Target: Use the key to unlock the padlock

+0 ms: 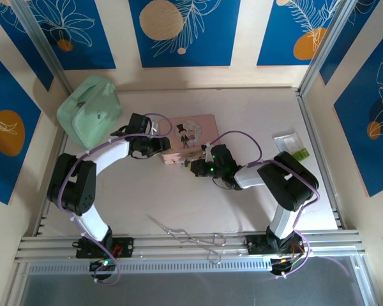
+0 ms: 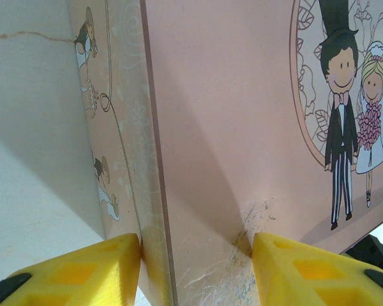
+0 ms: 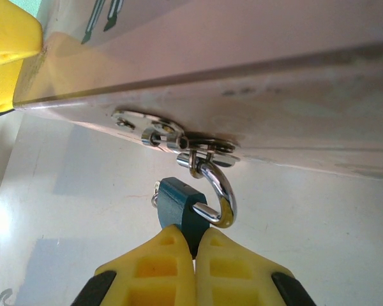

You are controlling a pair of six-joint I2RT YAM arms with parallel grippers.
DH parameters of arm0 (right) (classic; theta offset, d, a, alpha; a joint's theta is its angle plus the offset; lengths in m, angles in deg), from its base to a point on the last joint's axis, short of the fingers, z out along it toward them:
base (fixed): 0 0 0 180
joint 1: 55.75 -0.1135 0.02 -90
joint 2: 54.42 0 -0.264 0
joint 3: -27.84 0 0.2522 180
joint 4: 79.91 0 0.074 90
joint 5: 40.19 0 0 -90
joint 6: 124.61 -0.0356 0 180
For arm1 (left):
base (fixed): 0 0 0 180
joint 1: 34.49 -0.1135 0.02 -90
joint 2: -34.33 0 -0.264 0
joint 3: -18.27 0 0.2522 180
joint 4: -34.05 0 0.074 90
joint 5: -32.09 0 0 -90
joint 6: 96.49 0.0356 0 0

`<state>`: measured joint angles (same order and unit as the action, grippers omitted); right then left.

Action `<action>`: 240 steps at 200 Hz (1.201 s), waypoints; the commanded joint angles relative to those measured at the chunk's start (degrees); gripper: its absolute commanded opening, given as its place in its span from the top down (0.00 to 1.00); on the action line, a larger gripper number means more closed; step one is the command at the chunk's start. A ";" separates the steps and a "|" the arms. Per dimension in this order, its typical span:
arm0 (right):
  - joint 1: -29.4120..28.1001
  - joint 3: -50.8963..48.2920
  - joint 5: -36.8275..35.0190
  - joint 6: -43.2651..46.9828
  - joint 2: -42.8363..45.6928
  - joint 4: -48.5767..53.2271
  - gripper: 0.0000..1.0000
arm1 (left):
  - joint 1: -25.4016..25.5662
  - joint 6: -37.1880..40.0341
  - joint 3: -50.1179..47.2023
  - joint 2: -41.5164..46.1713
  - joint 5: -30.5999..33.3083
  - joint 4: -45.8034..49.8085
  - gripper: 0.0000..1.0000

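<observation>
Setting: pale desk (image 1: pixel 242 210) boxed in by blue wall panels (image 1: pixel 185 32) with leaf prints. Bystanders: mint-green pouch (image 1: pixel 89 109) at far left; white tray (image 1: pixel 288 143) at right; wire forceps (image 1: pixel 191 237) at the near edge, well apart from the work. Item 1: pink box (image 1: pixel 188 137), mid-desk, lid printed with a cartoon bride and groom. Item 2: left pincer (image 2: pixel 198 255), one yellow finger against the box's side wall and the other on its lid, part open astride that edge, not clamped on it. Item 3: padlock (image 3: pixel 179 207), blue body, hanging at the box's front wall; its silver shackle (image 3: pixel 223 191) is hooked through the ring of the metal hasp (image 3: pixel 179 137). Item 4: right pincer (image 3: pixel 195 237), fingers together and pinched on the padlock's body from below. Item 5: key, not identified with confidence; a small silver bit (image 3: pixel 156 194) sits at the far side of the body, too small to name. Status, as a judgement: only the right hold is made, with the lock gripped. One shackle leg appears seated in the body, and the other has sprung free. Outstanding: shackle drawn off the hasp.
</observation>
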<state>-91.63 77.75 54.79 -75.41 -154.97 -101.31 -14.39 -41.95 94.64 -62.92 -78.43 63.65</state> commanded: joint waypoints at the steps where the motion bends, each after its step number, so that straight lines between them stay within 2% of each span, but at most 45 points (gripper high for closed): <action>1: 0.24 -1.23 2.06 -3.00 -2.49 9.54 1.00 | -0.65 0.58 0.22 1.02 -0.37 -0.80 0.51; 63: -0.81 0.85 1.20 -2.18 -2.67 13.83 1.00 | -0.36 -2.36 -0.70 5.22 -1.72 -2.24 0.46; 102: -1.37 1.37 0.66 -1.83 -2.76 14.61 1.00 | 0.48 -4.62 -2.82 6.17 -2.61 -4.60 0.38; 112: -1.38 1.47 0.81 -1.74 -2.81 14.59 1.00 | 0.96 -4.53 -3.46 6.51 -2.49 -5.15 0.35; 115: -1.39 1.48 0.75 -1.74 -2.85 14.60 1.00 | 1.13 -4.55 -3.72 6.80 -2.14 -5.33 0.29; 121: -1.39 1.48 0.74 -1.74 -2.89 14.61 1.00 | 1.51 -4.53 -4.33 7.63 -0.85 -5.46 0.24; 138: -1.48 1.34 0.74 -1.66 -2.90 14.69 1.00 | 1.96 -4.46 -5.55 9.79 2.66 -5.15 0.18; 157: -1.51 1.56 0.83 -1.58 -3.03 14.89 1.00 | 2.02 -4.23 -5.27 9.91 3.81 -4.22 0.18; 240: -1.98 2.06 0.79 -1.30 -3.42 15.29 1.00 | 1.96 -5.30 -4.34 5.64 3.73 -3.62 0.26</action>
<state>-92.76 80.63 54.24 -74.67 -155.15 -96.13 -12.81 -46.74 89.46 -55.45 -75.41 59.34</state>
